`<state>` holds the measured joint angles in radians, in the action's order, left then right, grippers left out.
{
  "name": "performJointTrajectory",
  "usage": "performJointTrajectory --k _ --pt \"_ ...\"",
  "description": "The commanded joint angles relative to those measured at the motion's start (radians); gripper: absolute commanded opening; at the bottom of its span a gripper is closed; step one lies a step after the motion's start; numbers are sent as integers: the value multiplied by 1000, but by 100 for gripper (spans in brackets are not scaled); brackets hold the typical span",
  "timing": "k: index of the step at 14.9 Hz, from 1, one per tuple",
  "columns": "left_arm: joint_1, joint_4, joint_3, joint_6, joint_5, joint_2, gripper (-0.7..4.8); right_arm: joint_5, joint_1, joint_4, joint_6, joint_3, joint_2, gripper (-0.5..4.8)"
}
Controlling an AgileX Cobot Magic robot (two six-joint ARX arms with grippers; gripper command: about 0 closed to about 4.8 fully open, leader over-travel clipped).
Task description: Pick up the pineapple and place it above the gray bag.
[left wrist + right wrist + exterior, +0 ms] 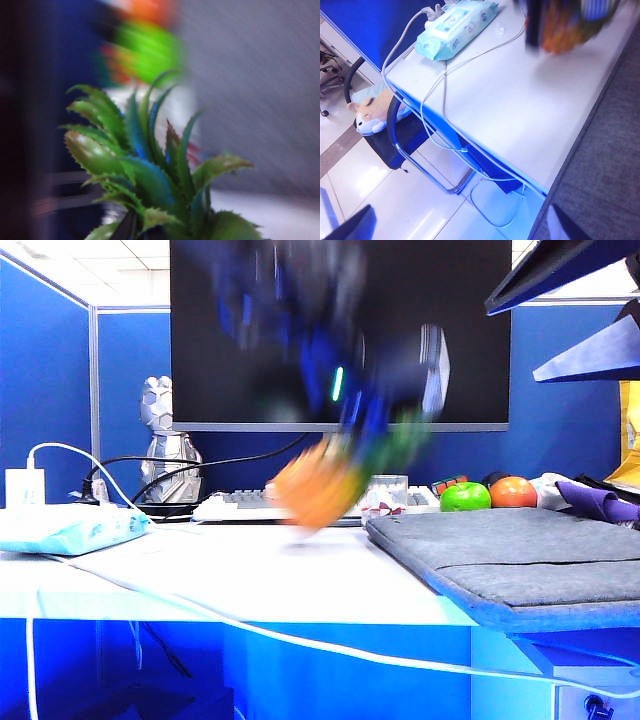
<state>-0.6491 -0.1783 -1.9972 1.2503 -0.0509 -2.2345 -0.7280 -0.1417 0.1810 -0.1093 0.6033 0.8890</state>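
While the left gripper (345, 455) clamps the pineapple (315, 490) mid-frame, the gray bag (520, 550) lies lower right beside a green apple (465, 497); the right gripper (460, 227) gapes wide.

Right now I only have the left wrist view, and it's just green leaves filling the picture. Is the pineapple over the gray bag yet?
Observer: No. In the exterior view the pineapple hangs blurred over the white table, left of the gray bag.
Operator: Is the left gripper closed on it?
Observer: Yes, the left gripper is shut on the pineapple at its crown end.
Operator: Where is the right gripper?
Observer: The right gripper is open and holds nothing. It is up above the table's front edge, beside the bag.
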Motion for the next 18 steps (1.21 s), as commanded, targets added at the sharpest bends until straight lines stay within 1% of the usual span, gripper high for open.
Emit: performJointTrajectory --k 1,2,3,4,5,7,8,9,10,11,12,13,14,17,18 --pt "18 -105 -89 -366 186 129 -6 65 0 -72 7 6 0 479" --pt "32 -124 -89 -505 275 179 -6 82 0 -109 6 6 0 479" --pt "52 -153 -89 -599 382 217 -6 82 5 -156 4 7 -1 479" --pt "70 -208 -88 -653 477 249 -6 82 11 -212 -11 8 -1 479" --pt "87 -260 -85 -685 548 268 -6 82 21 -254 -42 13 -1 479" --pt "114 -379 -77 -678 706 272 -6 71 45 -326 -86 14 -4 479" --pt "118 -388 -47 -639 764 272 -6 49 59 -319 -86 24 -9 479" --pt "118 -379 -19 -611 791 272 -6 20 79 -305 -90 43 -11 479" --pt "120 -321 27 -603 848 272 -6 -10 117 -279 -90 71 -21 479" --pt "123 -202 81 -617 892 272 -6 -38 156 -256 -92 100 -35 479" --pt "123 -41 134 -685 900 269 -6 -61 198 -228 -93 134 -55 479" --pt "123 113 174 -751 914 255 -6 -60 219 -196 -92 161 -69 479" --pt "123 256 191 -837 950 225 -6 -60 227 -170 -90 184 -71 479" --pt "96 641 191 -1097 964 92 -6 -63 227 -137 -72 190 -72 479" --pt "91 723 191 -1153 964 48 -6 -63 230 -122 -62 190 -72 479"
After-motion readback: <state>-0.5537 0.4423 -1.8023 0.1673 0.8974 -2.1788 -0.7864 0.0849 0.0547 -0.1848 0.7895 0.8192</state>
